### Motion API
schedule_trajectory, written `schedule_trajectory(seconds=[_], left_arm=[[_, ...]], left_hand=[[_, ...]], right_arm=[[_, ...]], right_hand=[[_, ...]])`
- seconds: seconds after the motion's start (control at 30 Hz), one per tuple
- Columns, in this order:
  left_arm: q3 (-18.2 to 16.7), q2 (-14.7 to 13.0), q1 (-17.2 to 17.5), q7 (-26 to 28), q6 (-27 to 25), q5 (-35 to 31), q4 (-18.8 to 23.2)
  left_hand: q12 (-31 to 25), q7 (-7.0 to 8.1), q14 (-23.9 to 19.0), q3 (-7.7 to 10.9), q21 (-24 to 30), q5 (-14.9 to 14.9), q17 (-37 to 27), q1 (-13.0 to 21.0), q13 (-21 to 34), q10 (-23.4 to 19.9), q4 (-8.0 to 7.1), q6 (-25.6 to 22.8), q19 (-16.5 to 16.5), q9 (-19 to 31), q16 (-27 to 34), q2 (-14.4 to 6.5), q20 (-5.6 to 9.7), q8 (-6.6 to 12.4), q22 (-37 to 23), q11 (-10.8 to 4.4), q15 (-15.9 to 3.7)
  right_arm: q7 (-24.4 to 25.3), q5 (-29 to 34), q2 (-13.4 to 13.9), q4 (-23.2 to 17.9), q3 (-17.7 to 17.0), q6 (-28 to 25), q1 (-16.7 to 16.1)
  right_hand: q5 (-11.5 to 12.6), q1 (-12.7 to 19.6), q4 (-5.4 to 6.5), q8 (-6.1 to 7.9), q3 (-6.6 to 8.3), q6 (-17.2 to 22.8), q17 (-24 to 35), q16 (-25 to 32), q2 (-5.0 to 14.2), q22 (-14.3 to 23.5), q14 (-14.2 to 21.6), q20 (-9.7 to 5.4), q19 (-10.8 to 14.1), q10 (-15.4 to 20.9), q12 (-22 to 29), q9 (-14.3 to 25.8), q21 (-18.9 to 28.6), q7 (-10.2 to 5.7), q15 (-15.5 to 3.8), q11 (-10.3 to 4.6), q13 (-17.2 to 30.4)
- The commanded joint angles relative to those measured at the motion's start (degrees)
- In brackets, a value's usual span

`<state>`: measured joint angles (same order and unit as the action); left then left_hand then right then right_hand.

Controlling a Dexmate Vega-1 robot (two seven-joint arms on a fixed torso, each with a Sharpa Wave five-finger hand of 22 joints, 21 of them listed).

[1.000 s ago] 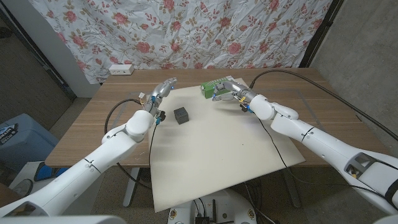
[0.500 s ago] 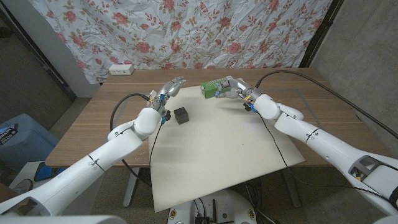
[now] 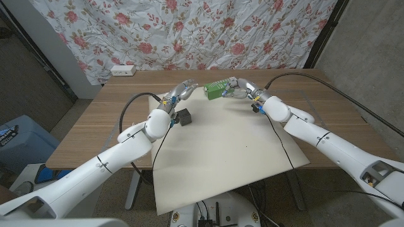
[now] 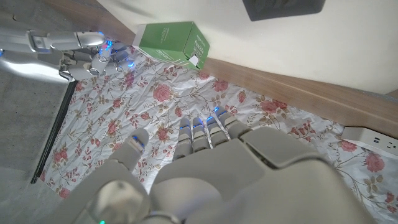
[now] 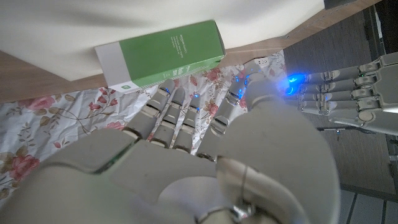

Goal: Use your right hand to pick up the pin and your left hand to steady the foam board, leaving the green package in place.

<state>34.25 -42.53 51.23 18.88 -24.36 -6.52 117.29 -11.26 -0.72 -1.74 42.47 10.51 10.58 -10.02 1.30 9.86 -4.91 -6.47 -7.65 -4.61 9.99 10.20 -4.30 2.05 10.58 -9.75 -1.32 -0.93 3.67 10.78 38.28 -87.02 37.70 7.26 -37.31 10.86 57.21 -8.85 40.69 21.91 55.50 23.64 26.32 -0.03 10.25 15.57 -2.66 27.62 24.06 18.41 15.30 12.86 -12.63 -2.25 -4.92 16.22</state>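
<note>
My right hand [image 3: 240, 88] hovers by green cardboard package [image 3: 215, 91], fingers apart, probably empty; left hand [image 3: 178, 94] spread above white foam board [image 3: 221, 151].

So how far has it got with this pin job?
Hardly started, by the look of it. The green package sits at the far edge of the foam board, apparently undisturbed. The right hand is beside it, holding nothing I can see; I can't spot a pin. The left hand hovers open near a dark cube, not yet pressing the board. Both steps remain.
</note>
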Motion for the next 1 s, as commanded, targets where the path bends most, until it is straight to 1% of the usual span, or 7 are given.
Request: schedule_trajectory(seconds=[0.03,0.33,0.63,0.77,0.83,1.0], left_arm=[[4.8,2.0,-1.5,-0.2,-4.2,-7.5,0.4],[8.8,3.6,-2.8,-1.5,-7.2,-13.3,-0.7],[10.8,5.7,-3.8,-2.8,-8.3,-15.5,-3.2],[12.6,5.9,-5.1,-4.6,-8.9,-17.3,-4.2],[12.9,6.5,-5.3,-5.0,-9.6,-17.6,-4.6],[14.2,6.9,-6.0,-5.8,-9.1,-18.9,-5.9]], left_hand=[[0.3,-0.18,-0.4,-0.07,-0.2,-0.1,-0.3,-0.7,0.2,-0.1,-0.64,0.3,0.3,0.1,0.3,-4.8,1.02,-0.2,-0.1,-0.17,0.05],[0.3,-0.23,-0.4,-0.5,-0.3,0.0,-0.3,-1.1,0.1,-0.1,-1.4,0.7,1.2,0.1,0.3,-4.6,1.39,-0.34,0.0,-0.2,0.08],[0.5,-0.07,-0.2,-1.05,-0.3,0.0,-0.3,-1.5,0.1,0.2,-2.2,1.7,1.9,0.1,0.3,-4.4,1.68,-0.57,-0.1,-0.36,0.0],[0.8,-0.11,0.2,-1.74,-0.4,0.1,-0.3,-1.9,0.1,1.3,-3.09,2.2,2.8,0.1,0.2,-4.2,1.84,-0.58,-0.1,-0.48,0.06],[0.9,-0.16,0.5,-2.19,-0.4,0.1,-0.4,-2.1,0.1,1.8,-3.53,2.5,3.3,0.1,0.1,-4.1,1.99,-0.6,-0.1,-0.8,0.09],[0.9,-0.2,0.9,-2.85,-0.5,0.1,-0.4,-2.3,0.1,2.1,-4.07,3.4,4.1,0.1,0.1,-3.9,2.22,-0.77,-0.2,-0.65,0.15]], right_arm=[[0.1,-3.1,1.3,-0.4,-2.0,2.2,-1.9],[-0.5,-5.1,1.6,0.6,-3.0,5.0,-2.3],[-1.3,-6.3,2.1,1.0,-3.8,6.6,-2.5],[-1.5,-6.3,2.2,1.3,-4.0,7.4,-2.5],[-1.5,-6.4,2.2,1.4,-4.0,7.7,-2.6],[-1.5,-6.4,2.3,1.5,-4.2,8.3,-2.7]], right_hand=[[0.5,0.0,0.01,-0.29,-0.08,1.1,0.2,0.2,0.28,0.1,-0.2,-0.16,0.1,0.5,-0.2,0.1,-0.1,-0.43,-6.02,0.18,0.2],[0.6,-0.1,-0.05,-0.65,-0.16,1.1,0.2,0.1,0.34,0.1,-0.2,-0.2,0.1,0.7,-0.2,-0.2,-0.1,-0.44,-6.09,0.3,0.1],[0.7,-0.2,-0.1,-1.12,-0.26,1.2,0.1,0.1,0.4,0.1,-0.2,-0.17,0.1,0.7,-0.3,-0.7,-0.1,-0.39,-5.96,0.26,0.0],[0.7,-0.2,-0.1,-1.33,-0.3,1.3,0.1,0.1,0.48,0.1,-0.2,-0.18,0.1,0.8,-0.3,-0.9,-0.1,-0.39,-5.97,0.27,0.0],[0.8,-0.2,-0.13,-1.39,-0.34,1.4,0.1,0.1,0.49,0.2,-0.2,-0.17,0.1,0.7,-0.4,-1.0,-0.1,-0.41,-5.91,0.33,0.0],[0.8,-0.2,-0.16,-1.51,-0.39,1.4,0.1,0.1,0.52,0.2,-0.1,-0.18,0.1,0.9,-0.4,-1.1,-0.2,-0.42,-5.93,0.5,0.0]])
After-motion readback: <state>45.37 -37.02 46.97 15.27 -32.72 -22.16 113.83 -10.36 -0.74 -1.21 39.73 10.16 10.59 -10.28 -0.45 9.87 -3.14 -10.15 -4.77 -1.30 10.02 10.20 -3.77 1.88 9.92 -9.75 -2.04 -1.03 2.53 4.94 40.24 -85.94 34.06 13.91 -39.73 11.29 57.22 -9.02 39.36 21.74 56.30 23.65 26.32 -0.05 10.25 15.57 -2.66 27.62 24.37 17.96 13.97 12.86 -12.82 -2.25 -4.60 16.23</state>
